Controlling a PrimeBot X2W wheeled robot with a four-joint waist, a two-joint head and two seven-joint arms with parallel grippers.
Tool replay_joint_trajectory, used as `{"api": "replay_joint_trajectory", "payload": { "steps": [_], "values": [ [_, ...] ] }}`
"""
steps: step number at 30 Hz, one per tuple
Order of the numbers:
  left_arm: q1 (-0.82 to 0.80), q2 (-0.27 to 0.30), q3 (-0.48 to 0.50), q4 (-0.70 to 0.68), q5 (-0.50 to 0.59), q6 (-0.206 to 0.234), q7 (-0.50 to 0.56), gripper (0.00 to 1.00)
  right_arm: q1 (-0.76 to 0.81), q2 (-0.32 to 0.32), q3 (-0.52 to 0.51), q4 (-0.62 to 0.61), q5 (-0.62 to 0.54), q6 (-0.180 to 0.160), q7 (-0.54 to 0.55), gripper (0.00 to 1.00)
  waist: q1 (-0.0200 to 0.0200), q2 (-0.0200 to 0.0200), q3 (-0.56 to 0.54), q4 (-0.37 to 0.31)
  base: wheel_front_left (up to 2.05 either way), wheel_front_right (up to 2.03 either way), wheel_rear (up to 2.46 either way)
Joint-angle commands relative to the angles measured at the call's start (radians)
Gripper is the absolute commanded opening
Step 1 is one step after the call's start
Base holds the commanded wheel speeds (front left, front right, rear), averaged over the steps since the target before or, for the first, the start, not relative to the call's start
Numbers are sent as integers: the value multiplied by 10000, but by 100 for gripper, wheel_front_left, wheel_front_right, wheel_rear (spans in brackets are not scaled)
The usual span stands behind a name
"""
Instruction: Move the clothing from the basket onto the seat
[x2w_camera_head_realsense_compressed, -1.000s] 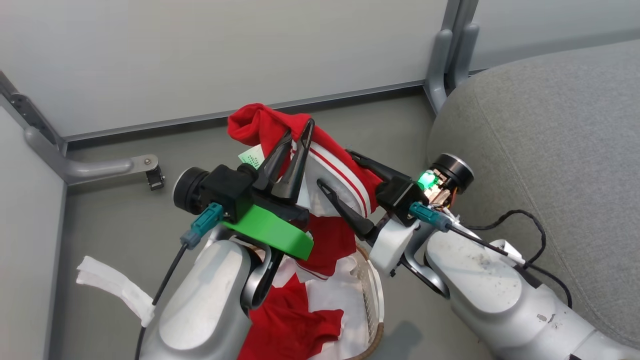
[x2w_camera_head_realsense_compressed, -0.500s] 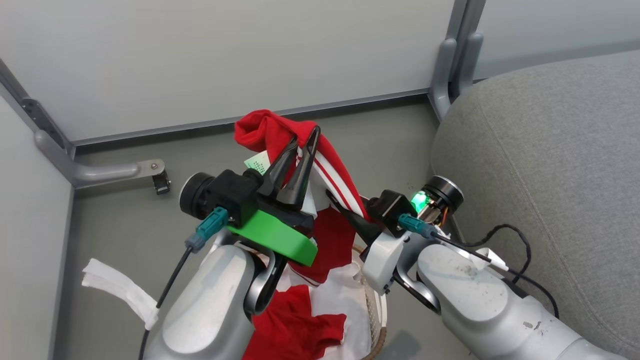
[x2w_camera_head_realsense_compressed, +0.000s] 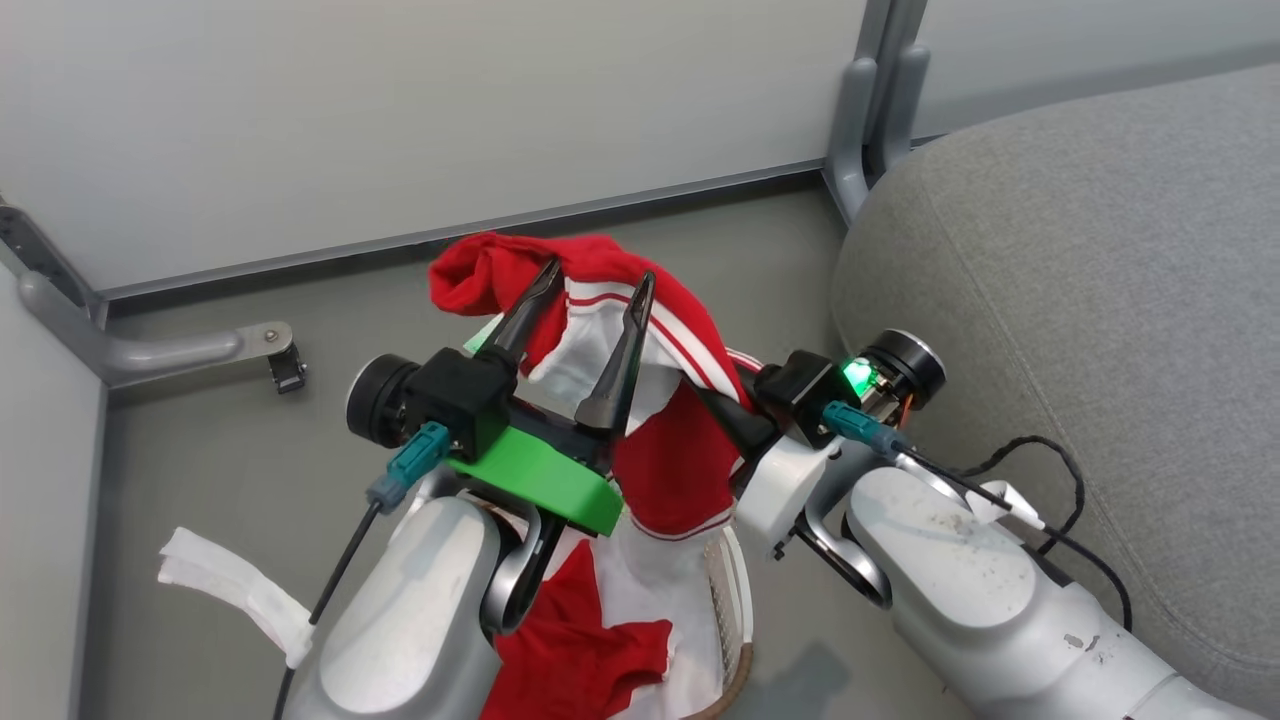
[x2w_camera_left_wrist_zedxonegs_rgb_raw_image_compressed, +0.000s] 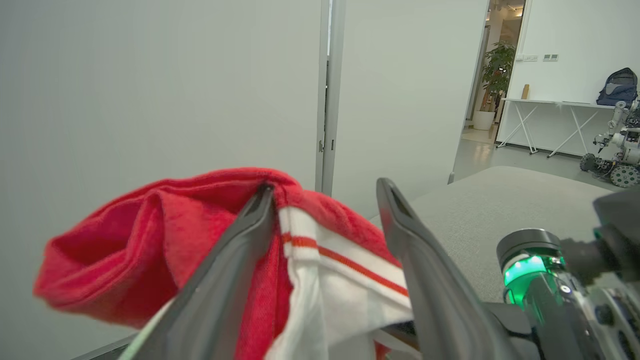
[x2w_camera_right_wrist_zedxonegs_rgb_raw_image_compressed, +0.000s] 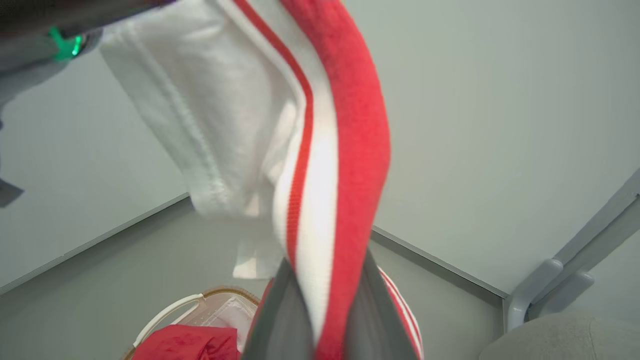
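Left jaws just opened; right jaws now pinch the striped top (x2w_camera_head_realsense_compressed: 680, 340), centre frame: handed over, couch (x2w_camera_head_realsense_compressed: 1080, 300) next.

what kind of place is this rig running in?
Probably a robotics lab or office, in a partitioned bay: pale partition panels on metal feet, and past them a trestle table and another wheeled robot.

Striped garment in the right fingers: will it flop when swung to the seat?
Likely floppy: the striped garment hangs in folds by the right gripper. It may snag, since its red end lies draped over a finger of the open left gripper. Probably light: it's thin cloth.
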Motion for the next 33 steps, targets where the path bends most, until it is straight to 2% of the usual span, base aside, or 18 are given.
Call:
{"api": "replay_joint_trajectory", "payload": {
  "steps": [1, 7, 16, 26, 33],
  "values": [
    [36, 35, 6, 22, 118, 18, -2, 100, 131, -56, -149, -111, -70, -8, -18, 0, 0, 0, 154, -244, 0, 0, 0],
    [-1, 37, 8, 219, 289, -3, -2, 100, 229, -68, -668, -429, -177, -8, -20, 0, 0, 0, 493, -1009, 0, 0, 0],
    [44, 56, -127, 513, 376, -25, -1, 100, 485, -127, -2090, -914, -478, -10, -20, 0, 0, 0, 926, -2476, 0, 0, 0],
    [-161, 271, -265, 677, 319, -29, -1, 100, 836, 92, -2544, -1184, -599, -10, -20, 0, 0, 0, 1289, -4046, 0, 0, 0],
    [-640, 229, -1021, 991, 83, -30, 0, 100, 1152, 90, -3337, -1491, -817, -10, -20, 0, 0, 0, 1596, -4317, 0, 0, 0]
  ]
}}
